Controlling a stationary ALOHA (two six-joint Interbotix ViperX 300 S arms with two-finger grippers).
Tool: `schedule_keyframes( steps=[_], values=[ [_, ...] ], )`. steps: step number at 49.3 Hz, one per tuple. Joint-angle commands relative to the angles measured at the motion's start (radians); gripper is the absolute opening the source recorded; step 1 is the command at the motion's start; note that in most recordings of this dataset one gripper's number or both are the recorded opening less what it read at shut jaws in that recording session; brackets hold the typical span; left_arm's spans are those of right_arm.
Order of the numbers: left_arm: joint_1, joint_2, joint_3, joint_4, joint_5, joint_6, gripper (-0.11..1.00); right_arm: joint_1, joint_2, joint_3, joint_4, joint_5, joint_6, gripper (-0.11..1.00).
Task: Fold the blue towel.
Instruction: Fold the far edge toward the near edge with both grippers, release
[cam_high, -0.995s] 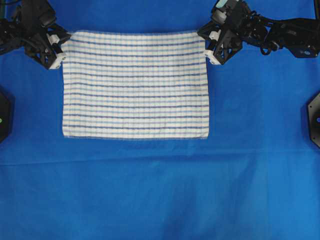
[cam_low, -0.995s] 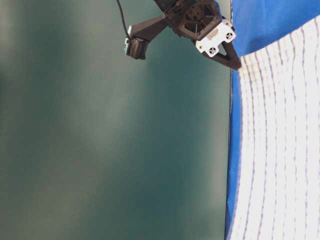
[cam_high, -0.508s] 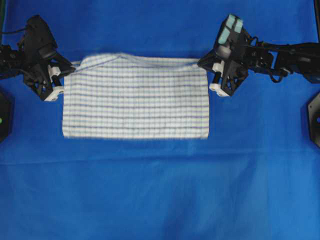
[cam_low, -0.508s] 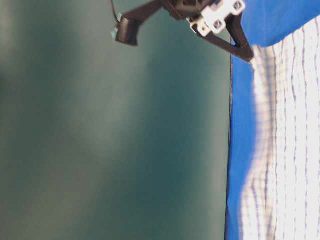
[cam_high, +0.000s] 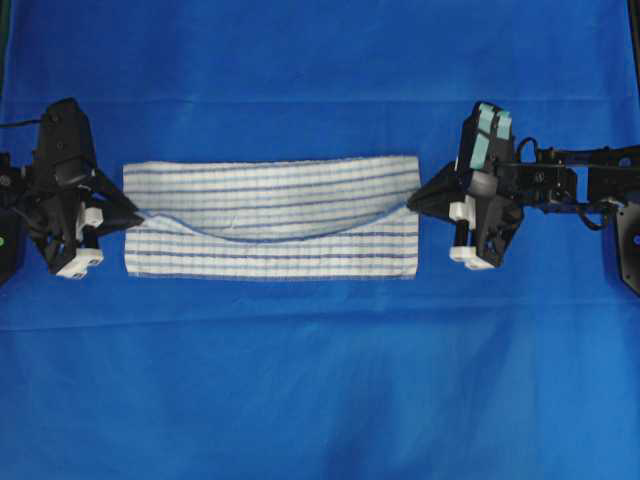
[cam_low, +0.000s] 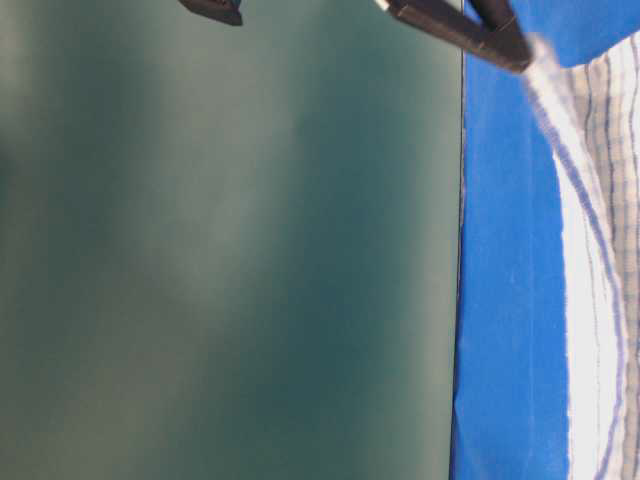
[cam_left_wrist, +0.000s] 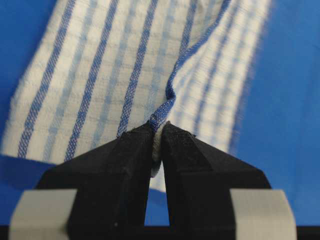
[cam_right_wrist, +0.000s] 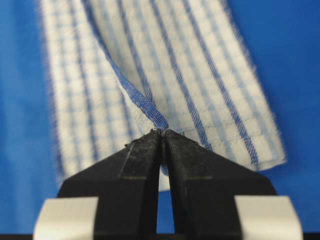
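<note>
Towel (cam_high: 270, 220), white with dark-blue stripes, spread across blue-clothed counter (cam_high: 320, 380), partly doubled over itself: upper layer carried toward near edge, sagging in a curve between its two lifted corners. Left pincer (cam_high: 138, 212) pressed together on left corner of that layer, hem pinched between black fingertips (cam_left_wrist: 135, 150). Right pincer (cam_high: 412, 203) likewise clamped on right corner, striped hem caught at its tips (cam_right_wrist: 150, 145). Near strip of towel flat on cloth.
</note>
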Motion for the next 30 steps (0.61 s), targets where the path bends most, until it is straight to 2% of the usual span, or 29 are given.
schedule_keyframes(
  steps=[1, 11, 25, 30],
  values=[
    [-0.043, -0.012, -0.005, -0.002, 0.008, -0.025, 0.05, 0.023, -0.015, -0.008, 0.005, 0.011, 0.012, 0.05],
    [-0.124, -0.003, -0.005, -0.002, 0.003, -0.052, 0.05, 0.071, -0.014, -0.006, 0.005, 0.025, 0.040, 0.05],
    [-0.140, 0.012, -0.012, -0.002, 0.000, -0.052, 0.06, 0.087, -0.006, -0.009, 0.005, 0.028, 0.049, 0.05],
    [-0.140, 0.012, -0.012, -0.002, -0.005, -0.051, 0.09, 0.087, 0.003, -0.018, 0.005, 0.031, 0.049, 0.05]
  ],
)
